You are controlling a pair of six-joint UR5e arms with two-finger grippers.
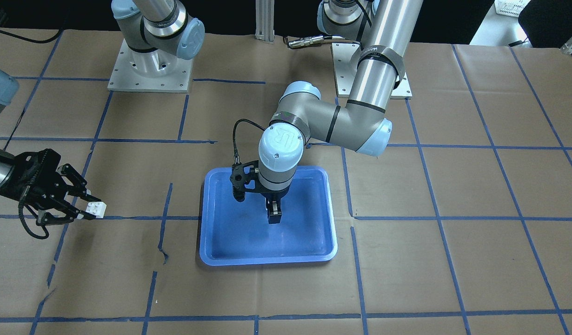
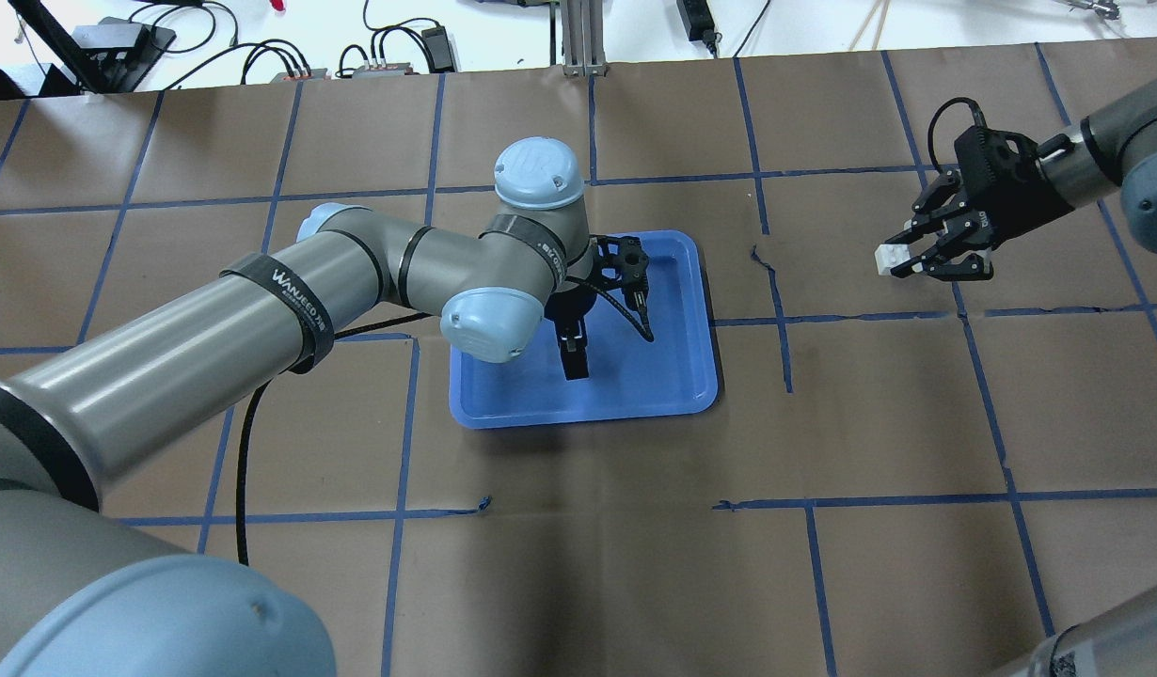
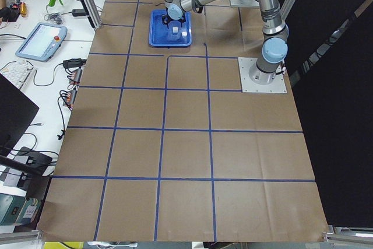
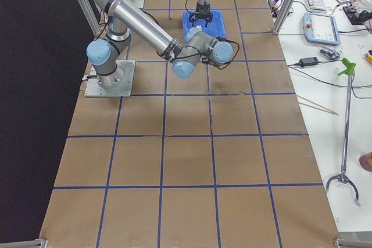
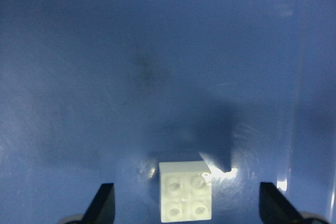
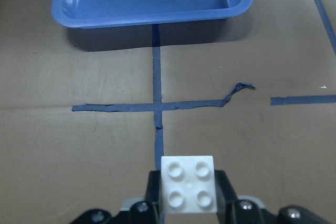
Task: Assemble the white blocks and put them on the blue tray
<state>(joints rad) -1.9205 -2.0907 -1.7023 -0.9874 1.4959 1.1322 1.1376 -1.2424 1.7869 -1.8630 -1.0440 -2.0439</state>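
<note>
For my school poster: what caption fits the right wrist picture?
Right end effector grips a white block, blue tray ahead.

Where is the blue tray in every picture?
Front-facing: blue tray in the middle.
Overhead: tray in the middle.
Exterior left: tray at the top, far away.
Exterior right: tray at top middle.
Left wrist: tray fills the picture.
Right wrist: tray along the top.
Landmark: blue tape lines, absent only from left wrist.

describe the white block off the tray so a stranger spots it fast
Find the blue tray mid-table, then look to the right gripper over the brown paper. The white block pinched in its jaws is it; the other block lies loose on the tray floor.
</note>
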